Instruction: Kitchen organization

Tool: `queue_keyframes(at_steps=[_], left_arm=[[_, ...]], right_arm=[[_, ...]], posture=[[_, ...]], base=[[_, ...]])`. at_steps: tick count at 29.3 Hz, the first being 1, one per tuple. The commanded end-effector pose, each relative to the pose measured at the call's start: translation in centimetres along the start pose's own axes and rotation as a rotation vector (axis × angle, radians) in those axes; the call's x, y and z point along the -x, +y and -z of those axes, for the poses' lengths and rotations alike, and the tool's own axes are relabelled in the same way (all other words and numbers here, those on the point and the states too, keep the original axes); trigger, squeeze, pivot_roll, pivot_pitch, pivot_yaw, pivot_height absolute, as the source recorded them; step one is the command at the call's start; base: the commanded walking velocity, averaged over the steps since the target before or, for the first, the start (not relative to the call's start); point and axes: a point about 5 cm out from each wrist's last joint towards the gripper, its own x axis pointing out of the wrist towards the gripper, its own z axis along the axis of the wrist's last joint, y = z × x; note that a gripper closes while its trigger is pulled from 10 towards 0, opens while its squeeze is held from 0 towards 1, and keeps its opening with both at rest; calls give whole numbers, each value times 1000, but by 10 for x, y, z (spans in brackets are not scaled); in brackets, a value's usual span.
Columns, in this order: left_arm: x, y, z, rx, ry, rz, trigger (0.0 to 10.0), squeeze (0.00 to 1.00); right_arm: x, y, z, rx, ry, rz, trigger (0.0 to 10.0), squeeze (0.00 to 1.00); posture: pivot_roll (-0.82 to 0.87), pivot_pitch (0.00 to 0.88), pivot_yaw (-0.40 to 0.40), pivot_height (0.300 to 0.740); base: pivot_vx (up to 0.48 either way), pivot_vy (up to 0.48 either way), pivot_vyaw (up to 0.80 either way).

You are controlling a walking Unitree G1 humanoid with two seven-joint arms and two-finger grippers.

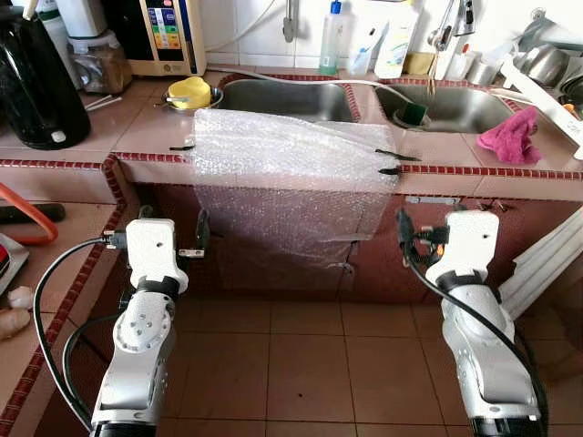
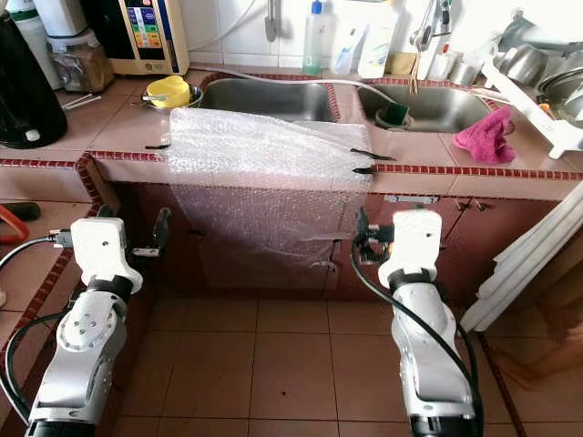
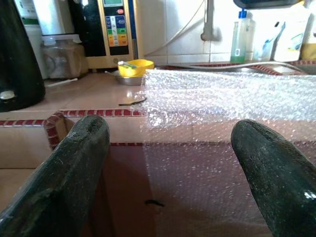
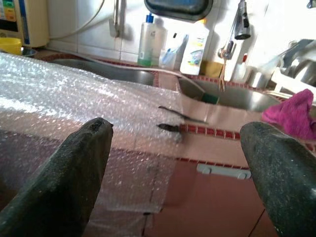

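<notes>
Both arms up in front of the counter (image 1: 73,177), holding nothing. My left gripper (image 3: 168,173) is spread wide, fingers (image 3: 64,173) apart; the bubble wrap sheet (image 1: 291,173) is straight ahead of it and slightly to its right, draped over the counter edge and hanging down the cabinet front. My right gripper (image 4: 182,173) is spread too, below the counter edge; the sheet's right edge is ahead and to its left. Past the sheet: double sink (image 1: 282,98). Pink cloth (image 1: 510,137) on the counter, ahead-right of my right gripper. Small yellow bowl in a metal bowl, beyond my left gripper.
</notes>
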Motion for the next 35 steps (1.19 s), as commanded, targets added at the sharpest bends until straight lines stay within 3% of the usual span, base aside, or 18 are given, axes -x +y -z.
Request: queue_keyframes(at_steps=[1, 3, 6, 18, 26, 32, 35], left_arm=[[-4, 1, -3, 19, -2, 2, 10000, 0], [-5, 0, -3, 24, -3, 6, 10000, 0], [-5, -1, -3, 27, -3, 11, 10000, 0], [-8, -8, -2, 37, 7, 47, 10000, 0], [-7, -10, -1, 44, 11, 54, 10000, 0], [-7, -9, 0, 43, 13, 48, 10000, 0], [-7, -9, 0, 40, 16, 47, 10000, 0]], right_arm=[[-2, -2, 2, 13, 4, 8, 10000, 0], [-4, -1, 2, 30, 4, 17, 10000, 0], [-4, 5, 2, -53, 11, -39, 10000, 0], [-2, 0, 7, -4, 24, 15, 10000, 0], [-3, 6, 7, -29, 18, -10, 10000, 0], [-1, 8, 8, 23, 11, -30, 10000, 0], [0, 6, 12, -19, 46, -41, 10000, 0]], posture=[[13, 0, -22, 740], [13, 0, -22, 740], [13, 0, -16, 740], [5, 0, -6, 740], [4, 0, -12, 740], [4, 0, -13, 740], [4, 0, -13, 740]], base=[[0, 0, 0], [0, 0, 0], [0, 0, 0], [0, 0, 0], [316, 0, 0], [358, 0, 0], [356, 0, 0]])
